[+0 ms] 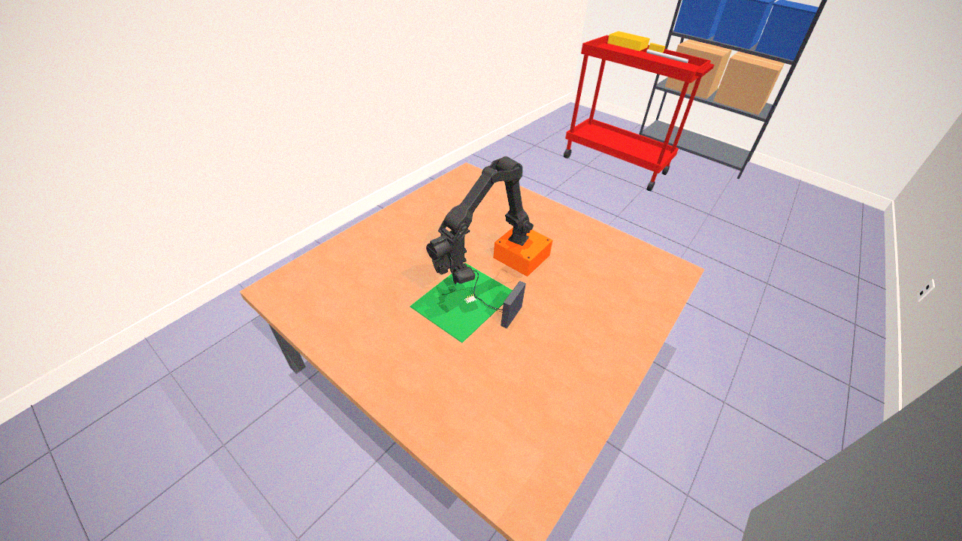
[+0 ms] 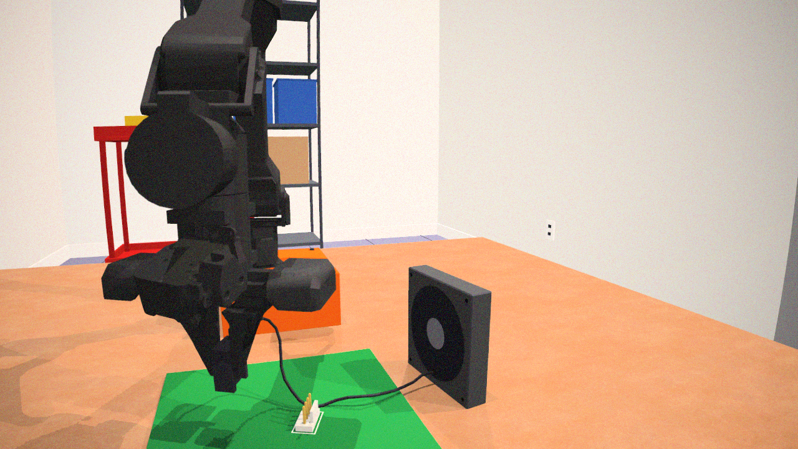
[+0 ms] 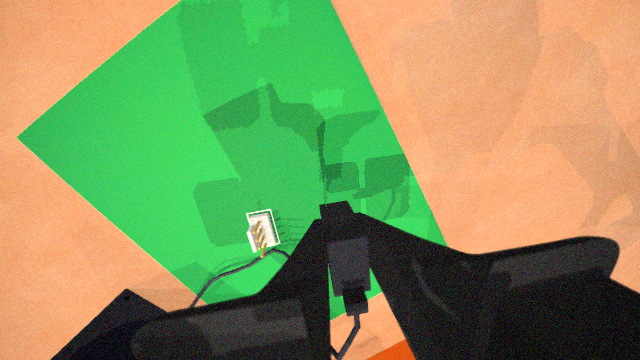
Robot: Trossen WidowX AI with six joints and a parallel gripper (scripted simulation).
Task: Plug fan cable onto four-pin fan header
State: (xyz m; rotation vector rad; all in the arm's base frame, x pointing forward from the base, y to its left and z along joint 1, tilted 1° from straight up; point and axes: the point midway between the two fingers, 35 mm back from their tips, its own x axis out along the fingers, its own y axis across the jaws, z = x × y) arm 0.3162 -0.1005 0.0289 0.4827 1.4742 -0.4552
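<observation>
My gripper point(image 2: 229, 363) point(image 3: 337, 223) is shut on the fan cable's dark plug point(image 2: 225, 380) point(image 3: 348, 265). The plug hangs upright, a little above the green board point(image 1: 461, 329) point(image 2: 384, 429) point(image 3: 100, 125). The white four-pin header point(image 1: 467, 300) point(image 2: 305, 426) point(image 3: 262, 232), with bare gold pins pointing up, is right of the plug in the exterior view and left of it in the wrist view. The thin cable point(image 2: 280, 357) point(image 3: 215, 277) runs from the plug, past the header, to the fan point(image 1: 512, 306) point(image 2: 477, 346). The fingers hide part of the plug.
The fan stands on the wooden table point(image 1: 376, 349) beside the board's edge. The orange base block point(image 1: 521, 254) point(image 2: 329, 301) carries the arm behind the board. The cable loops close behind the header. A red cart point(image 1: 621, 142) and a shelf stand beyond the table.
</observation>
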